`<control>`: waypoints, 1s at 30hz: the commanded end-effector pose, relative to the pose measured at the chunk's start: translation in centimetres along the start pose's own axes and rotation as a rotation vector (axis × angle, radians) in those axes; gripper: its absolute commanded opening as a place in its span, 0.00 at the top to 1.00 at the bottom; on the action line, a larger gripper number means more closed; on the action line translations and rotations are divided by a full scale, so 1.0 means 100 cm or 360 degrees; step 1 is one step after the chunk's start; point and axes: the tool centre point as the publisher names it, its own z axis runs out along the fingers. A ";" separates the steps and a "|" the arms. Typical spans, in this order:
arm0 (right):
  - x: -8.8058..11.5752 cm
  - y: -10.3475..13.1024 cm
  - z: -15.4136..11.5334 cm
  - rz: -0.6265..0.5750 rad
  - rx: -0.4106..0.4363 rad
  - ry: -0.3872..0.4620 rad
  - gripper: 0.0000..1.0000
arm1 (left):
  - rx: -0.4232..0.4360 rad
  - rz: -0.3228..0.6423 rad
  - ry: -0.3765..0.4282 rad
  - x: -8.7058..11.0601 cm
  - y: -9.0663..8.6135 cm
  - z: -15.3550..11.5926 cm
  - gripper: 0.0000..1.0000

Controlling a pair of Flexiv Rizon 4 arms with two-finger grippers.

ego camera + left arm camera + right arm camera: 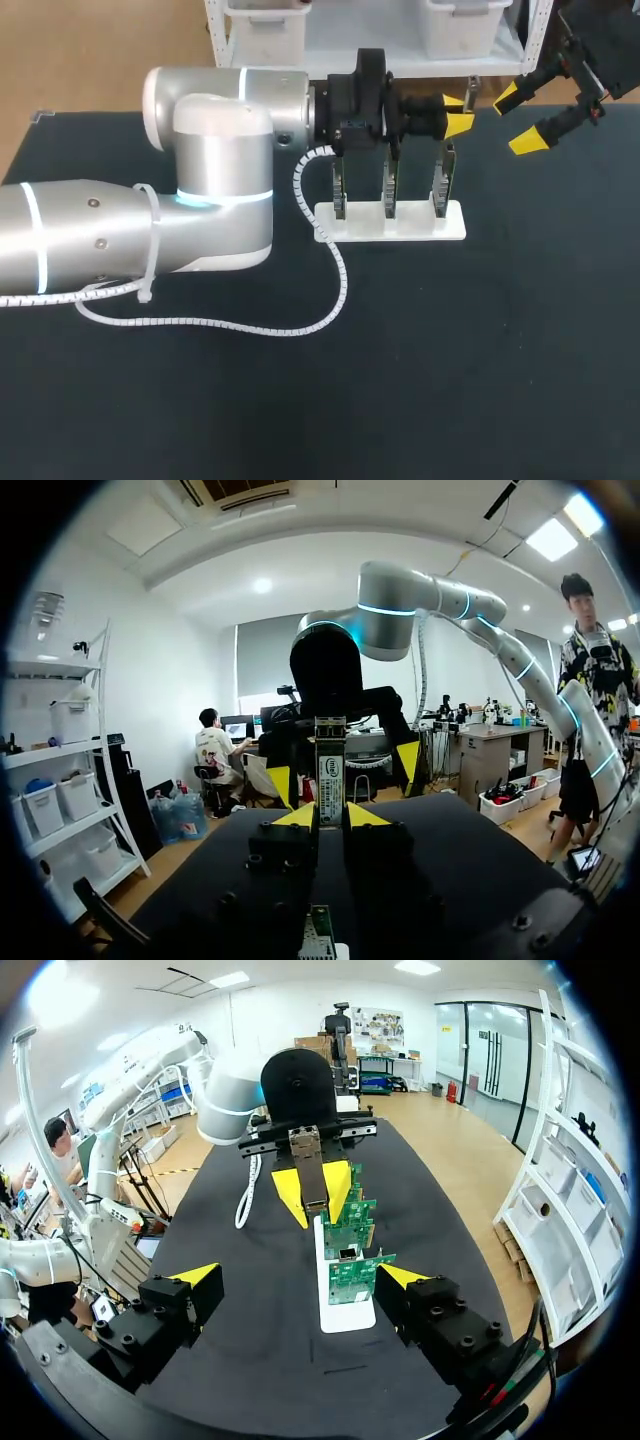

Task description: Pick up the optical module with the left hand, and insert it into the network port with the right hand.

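Note:
The optical module (330,770), a slim metal bar with a label, stands between the yellow fingertips of my left gripper (331,816), which is shut on it. In the head view the left gripper (458,112) hangs above the right end of a white rack (455,228). This rack holds three upright green circuit boards (350,1265), and the nearest board carries a metal port cage (347,1253). My right gripper (300,1278) is open wide, facing the left gripper (313,1192) and the module (312,1175) from past the rack. It is at the table's far right in the head view (520,120).
A white coiled cable (320,300) trails from my left arm (150,220) across the dark table (450,380) beside the rack's left end. White shelving stands just beyond the far edge.

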 end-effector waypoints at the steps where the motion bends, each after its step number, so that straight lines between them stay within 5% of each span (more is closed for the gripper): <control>1: 0.000 0.001 0.000 0.0000 0.0006 0.0001 0.00 | -0.0015 0.0003 -0.0005 0.001 -0.002 0.000 1.00; 16: -0.054 -0.003 -0.029 -0.0282 0.0108 -0.0085 0.00 | -0.0015 0.0003 -0.0005 0.001 -0.002 0.000 1.00; 30: -0.075 0.017 -0.007 -0.0161 0.0074 -0.0208 0.00 | -0.0015 0.0003 -0.0005 0.001 -0.002 0.000 1.00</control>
